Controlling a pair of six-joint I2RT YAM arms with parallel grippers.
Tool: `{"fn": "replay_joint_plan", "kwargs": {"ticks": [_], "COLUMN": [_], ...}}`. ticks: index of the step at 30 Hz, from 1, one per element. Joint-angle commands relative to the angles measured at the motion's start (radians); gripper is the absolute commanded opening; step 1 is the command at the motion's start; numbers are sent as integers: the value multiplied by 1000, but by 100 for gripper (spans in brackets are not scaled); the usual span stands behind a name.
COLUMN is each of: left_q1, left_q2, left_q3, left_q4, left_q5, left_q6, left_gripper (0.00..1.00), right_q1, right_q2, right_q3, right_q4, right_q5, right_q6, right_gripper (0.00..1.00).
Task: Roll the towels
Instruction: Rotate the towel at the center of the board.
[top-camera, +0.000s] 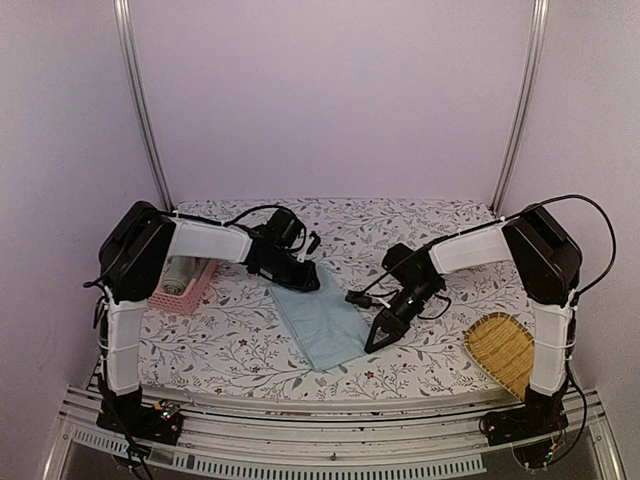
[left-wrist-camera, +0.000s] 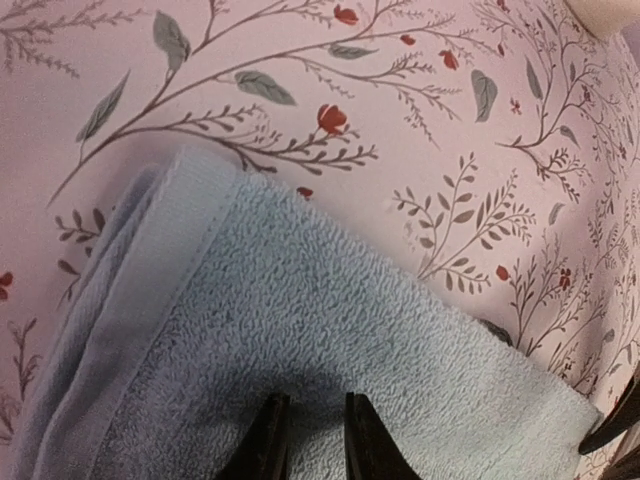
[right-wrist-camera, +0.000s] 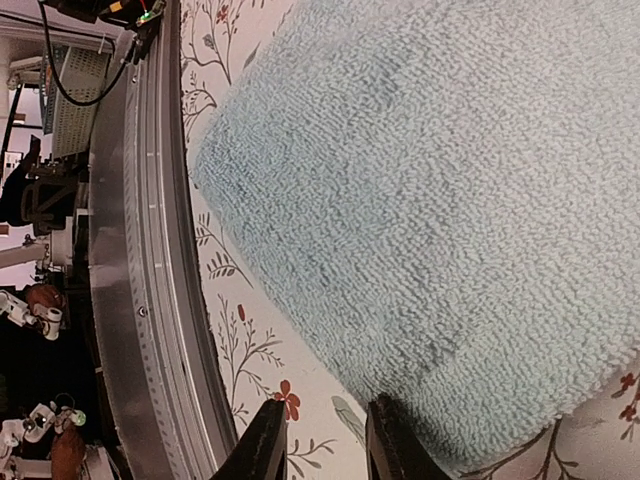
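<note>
A light blue towel (top-camera: 322, 318) lies flat in the middle of the flowered tablecloth, its long side running from far left to near right. My left gripper (top-camera: 300, 278) hovers low over its far end; in the left wrist view the towel (left-wrist-camera: 300, 320) fills the lower half and the gripper (left-wrist-camera: 310, 432) stands narrowly open, with only flat terry showing in the gap. My right gripper (top-camera: 384, 330) is at the towel's right edge. It (right-wrist-camera: 322, 438) is open, one fingertip (right-wrist-camera: 385, 425) on the towel's (right-wrist-camera: 450, 200) rim and the other above bare cloth. A pale rolled towel (top-camera: 180, 274) lies in the basket.
A pink lattice basket (top-camera: 196, 290) stands at the left, beside the left arm's elbow. A woven bamboo tray (top-camera: 503, 350) lies at the near right. The table's metal front rail (right-wrist-camera: 130, 250) runs close to the towel's near corner.
</note>
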Motion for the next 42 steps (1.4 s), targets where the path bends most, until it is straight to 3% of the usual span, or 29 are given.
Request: {"fn": "replay_joint_plan", "kwargs": {"ticks": [1, 6, 12, 17, 23, 34, 38, 42], "left_q1": [-8, -58, -140, -211, -261, -291, -284, -272], "left_q2": [-34, -267, -431, -465, -404, -350, -356, -359], "left_q3": [51, -146, -400, -532, -634, -694, -691, -658], "left_q4": [-34, 108, 267, 364, 533, 486, 439, 383], "left_q5": [49, 57, 112, 79, 105, 37, -13, -59], "left_q6": [81, 65, -44, -116, -198, -207, -172, -134], "left_gripper": [22, 27, 26, 22, 17, 13, 12, 13], "right_q1": [-27, -129, -143, -143, -112, -11, -34, -82], "right_q2": [-96, -169, -188, -114, 87, 433, 452, 395], "right_q3": [2, 33, 168, 293, 442, 748, 698, 542], "right_q4": [-39, -36, -42, -17, -9, -47, -23, 27], "right_q5": [-42, -29, 112, 136, 47, 67, 170, 222], "right_q6": [-42, -45, -35, 17, 170, 202, 261, 320], "right_gripper": [32, 36, 37, 34, 29, 26, 25, 22]}}
